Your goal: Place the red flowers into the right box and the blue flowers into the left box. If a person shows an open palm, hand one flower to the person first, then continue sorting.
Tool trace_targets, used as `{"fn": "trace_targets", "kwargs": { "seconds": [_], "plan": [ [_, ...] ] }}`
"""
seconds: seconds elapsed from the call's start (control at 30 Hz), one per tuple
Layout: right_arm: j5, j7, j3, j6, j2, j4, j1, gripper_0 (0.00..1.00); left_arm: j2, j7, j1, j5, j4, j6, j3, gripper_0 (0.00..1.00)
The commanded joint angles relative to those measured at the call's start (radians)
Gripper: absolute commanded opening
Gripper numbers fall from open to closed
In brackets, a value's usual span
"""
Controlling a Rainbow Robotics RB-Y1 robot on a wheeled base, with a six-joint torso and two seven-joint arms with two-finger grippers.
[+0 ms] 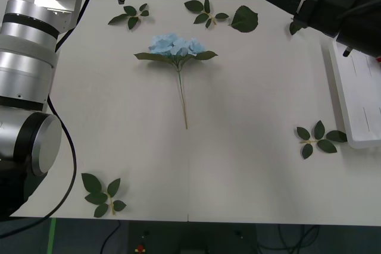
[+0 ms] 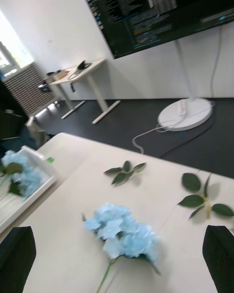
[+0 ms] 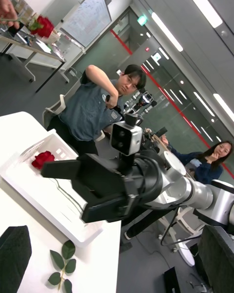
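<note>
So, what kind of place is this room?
Probably a robotics lab or office: a large screen full of code on a stand, desks by the wall, and a glass-walled hall beyond the white work table.

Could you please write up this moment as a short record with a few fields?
On table: one blue flower, head toward the far edge, stem toward the robot; loose leaf sprigs
Right box: at table's right edge; holds a red flower
Left box: holds blue flowers
Left pincer: open, empty
Right pincer: open, empty, facing the blue flower
</note>
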Motion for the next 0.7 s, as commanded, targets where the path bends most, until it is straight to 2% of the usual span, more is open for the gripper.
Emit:
{"fn": "trace_targets", "kwargs": {
  "seconds": [0.03,0.17,0.4,0.5,0.7],
  "plan": [
    [-0.049,-0.001,-0.022,0.142,-0.106,0.025,-0.043,1.00,0.048,-0.027,0.015,0.035,-0.027,0.008,0.001,1.00],
    [-0.078,-0.001,-0.021,0.293,-0.147,0.051,-0.043,1.00,0.088,0.021,-0.013,0.035,-0.027,0.008,-0.011,1.00],
    [-0.106,-0.001,-0.022,0.527,-0.206,0.074,-0.043,1.00,0.214,0.277,-0.112,0.035,-0.027,-0.035,-0.127,1.00],
    [-0.116,-0.001,-0.021,0.610,-0.230,0.068,-0.043,1.00,0.291,0.498,-0.177,0.032,-0.027,-0.052,-0.223,1.00],
    [-0.121,-0.001,-0.021,0.673,-0.259,0.022,-0.042,1.00,0.410,0.875,-0.287,0.018,-0.062,-0.052,-0.450,1.00]
  ]
}}
